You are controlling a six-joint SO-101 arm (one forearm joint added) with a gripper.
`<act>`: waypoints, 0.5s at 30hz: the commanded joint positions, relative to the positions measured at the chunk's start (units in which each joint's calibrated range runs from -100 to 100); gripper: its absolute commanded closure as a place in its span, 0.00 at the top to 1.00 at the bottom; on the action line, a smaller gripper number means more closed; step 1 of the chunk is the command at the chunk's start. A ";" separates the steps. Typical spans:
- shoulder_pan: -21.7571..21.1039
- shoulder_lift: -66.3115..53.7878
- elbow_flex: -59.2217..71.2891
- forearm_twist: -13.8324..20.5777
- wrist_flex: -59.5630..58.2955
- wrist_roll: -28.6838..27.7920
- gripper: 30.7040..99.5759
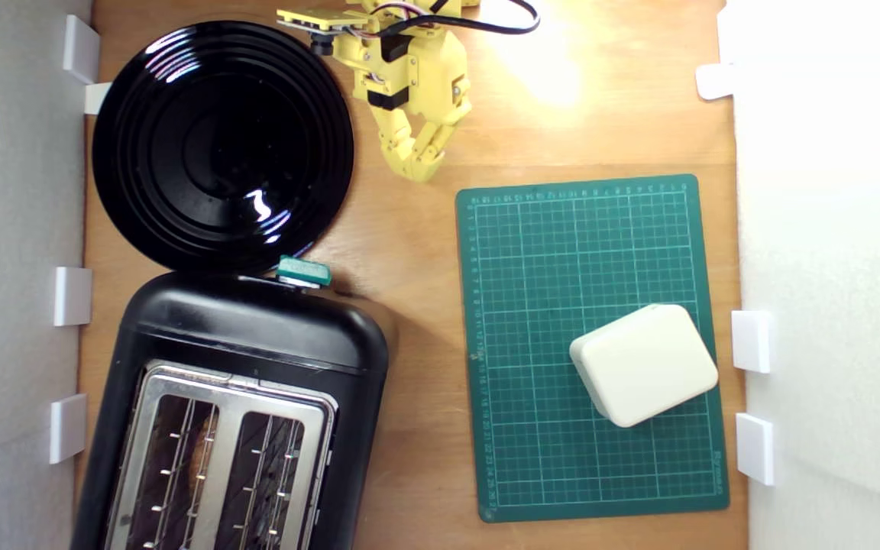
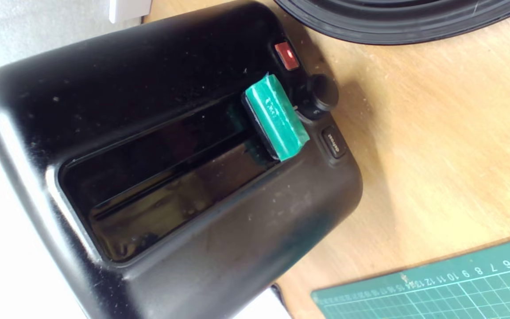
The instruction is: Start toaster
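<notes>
Presently we find the glossy black two-slot toaster at the lower part of the exterior view's left, its teal-green lever untouched. Just beyond it lies a round black plate. Well apart, the yellow end effector hangs clenched and empty over the wooden tabletop.

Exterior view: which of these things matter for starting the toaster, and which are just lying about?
For the job:
- toaster
- its green lever
- gripper, jaws closed, off the toaster

Lying about:
- black plate
- green cutting mat
- white box on the mat
</notes>
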 commanded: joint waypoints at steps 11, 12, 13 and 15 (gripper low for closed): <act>-0.11 -0.25 0.38 0.73 0.21 -0.12 0.01; -0.11 -0.25 0.38 0.73 0.21 -0.12 0.01; -0.11 -0.25 0.38 0.73 0.21 -0.12 0.01; -0.11 -0.25 0.38 0.73 0.21 -0.12 0.01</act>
